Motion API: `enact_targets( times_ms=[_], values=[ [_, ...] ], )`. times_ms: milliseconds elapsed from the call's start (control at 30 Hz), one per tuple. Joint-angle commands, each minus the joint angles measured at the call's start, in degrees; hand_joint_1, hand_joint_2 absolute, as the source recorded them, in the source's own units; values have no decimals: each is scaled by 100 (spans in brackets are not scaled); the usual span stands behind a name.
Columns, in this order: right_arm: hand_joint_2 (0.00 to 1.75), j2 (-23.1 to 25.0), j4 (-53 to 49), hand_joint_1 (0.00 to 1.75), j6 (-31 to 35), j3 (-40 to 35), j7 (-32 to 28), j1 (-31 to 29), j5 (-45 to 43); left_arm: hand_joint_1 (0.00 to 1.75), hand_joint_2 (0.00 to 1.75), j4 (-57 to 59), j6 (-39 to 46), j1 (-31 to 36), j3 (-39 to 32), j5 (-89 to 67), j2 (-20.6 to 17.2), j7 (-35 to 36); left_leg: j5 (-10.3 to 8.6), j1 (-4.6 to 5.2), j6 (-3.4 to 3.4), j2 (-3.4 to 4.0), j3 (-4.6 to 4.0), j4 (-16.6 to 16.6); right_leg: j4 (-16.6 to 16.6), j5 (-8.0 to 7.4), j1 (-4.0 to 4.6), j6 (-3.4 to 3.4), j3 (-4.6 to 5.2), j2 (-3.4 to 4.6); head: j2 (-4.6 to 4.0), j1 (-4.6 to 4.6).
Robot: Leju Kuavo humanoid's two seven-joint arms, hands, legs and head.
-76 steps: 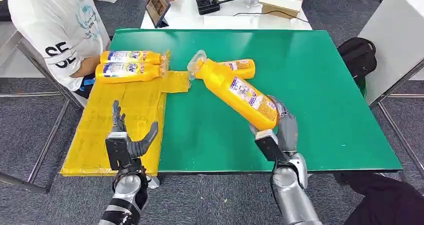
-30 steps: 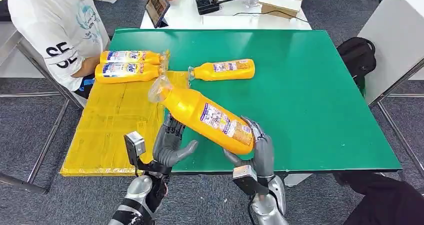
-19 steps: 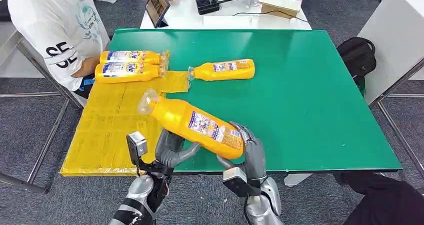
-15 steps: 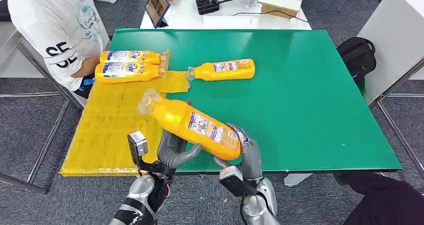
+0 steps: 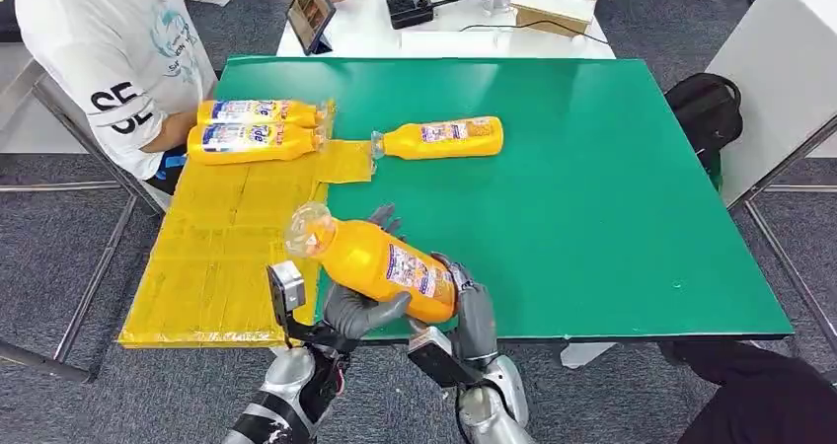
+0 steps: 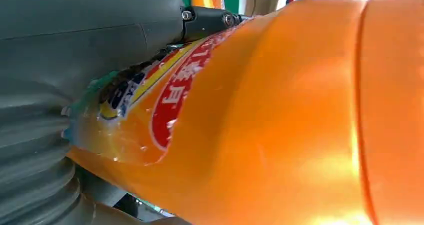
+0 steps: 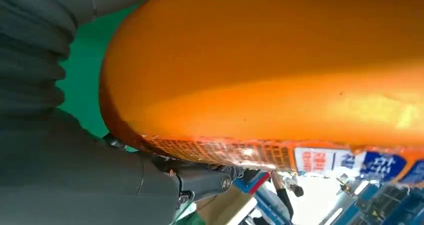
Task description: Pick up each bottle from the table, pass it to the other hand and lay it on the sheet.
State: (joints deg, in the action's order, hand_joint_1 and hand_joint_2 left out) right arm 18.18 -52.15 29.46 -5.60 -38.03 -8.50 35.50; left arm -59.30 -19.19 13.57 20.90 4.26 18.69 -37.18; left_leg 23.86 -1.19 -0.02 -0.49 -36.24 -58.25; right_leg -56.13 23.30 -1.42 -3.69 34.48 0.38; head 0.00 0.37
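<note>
Both hands are on the same orange bottle [image 5: 380,263], held in the air over the near edge of the green table [image 5: 612,217]. The right hand [image 5: 464,311] grips the bottle's base end, its fingers wrapped around the labelled part from below and behind. The left hand [image 5: 360,301] cups the bottle's middle from underneath, thumb pressed across the near side and fingertips [image 5: 383,217] showing past the far side; in the left wrist view the thumb [image 6: 100,45] lies flat against the label, though whether the fingers bear any real load is hard to tell from so close. The bottle's long axis runs from about 4 o'clock at the base to 10 o'clock at the clear cap [image 5: 309,229], which points toward the yellow sheet [image 5: 212,247] and hangs over its right edge. Compared with half a second ago, the bottle has drifted a little nearer and leftward, the left hand has closed up around it, and the right wrist has slid in toward the left one. Two more bottles [image 5: 255,128] lie side by side at the sheet's 12 o'clock end, caps toward 3 o'clock, and another lone bottle [image 5: 439,137] lies on the bare table just right of the sheet, cap toward 9 o'clock. A person's white sleeve [image 5: 128,59] is at 10 o'clock.
</note>
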Motion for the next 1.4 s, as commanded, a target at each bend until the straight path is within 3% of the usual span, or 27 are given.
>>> enact_targets(
  times_ms=[33, 333, 667, 700, 733, 767, 1400],
  values=[
    [175, 180, 1321, 175, 270, -449, -197, -386, 360, 0, 175, 622, 165, 280, 294, -11, 131, 66, 9, -3, 5, 4, 26, 4, 6, 7, 7, 16, -27, -2, 0, 2],
    [175, 182, 1454, 175, 511, -998, -118, -384, 207, 0, 175, 785, 1241, 438, 346, -142, 131, 138, 4, -4, 3, -5, 12, 1, 4, 6, 6, 11, -13, -10, 0, 2],
    [175, 182, 1435, 175, 486, -975, -130, -380, 203, 0, 175, 795, 1410, 431, 320, -67, 131, 146, 6, -3, 4, -8, 17, 2, 4, 9, 6, 15, -20, -15, 0, 2],
    [175, 182, 1439, 175, 489, -986, -120, -376, 212, 31, 175, 771, 1454, 429, 282, 7, 131, 117, 5, -3, 4, -5, 14, 2, 4, 7, 6, 13, -16, -11, 0, 2],
    [175, 182, 1446, 175, 486, -993, -116, -376, 215, 150, 175, 740, 1374, 424, 255, 147, 131, 116, 12, -4, 6, -4, 27, 1, 4, 13, 8, 19, -29, -12, 0, 2],
    [175, 182, 1457, 175, 494, -992, -112, -378, 207, 175, 175, 712, 1360, 418, 223, 190, 131, 116, 10, -3, 5, -3, 22, 0, 2, 11, 7, 16, -23, -11, 0, 2],
    [175, 182, 1658, 175, 367, -1018, -94, -481, 254, 175, 175, 45, 1516, 267, -220, 379, 131, -104, 5, -2, 4, -3, 10, 0, 1, 7, 5, 11, -12, -8, 0, 2]
  ],
)
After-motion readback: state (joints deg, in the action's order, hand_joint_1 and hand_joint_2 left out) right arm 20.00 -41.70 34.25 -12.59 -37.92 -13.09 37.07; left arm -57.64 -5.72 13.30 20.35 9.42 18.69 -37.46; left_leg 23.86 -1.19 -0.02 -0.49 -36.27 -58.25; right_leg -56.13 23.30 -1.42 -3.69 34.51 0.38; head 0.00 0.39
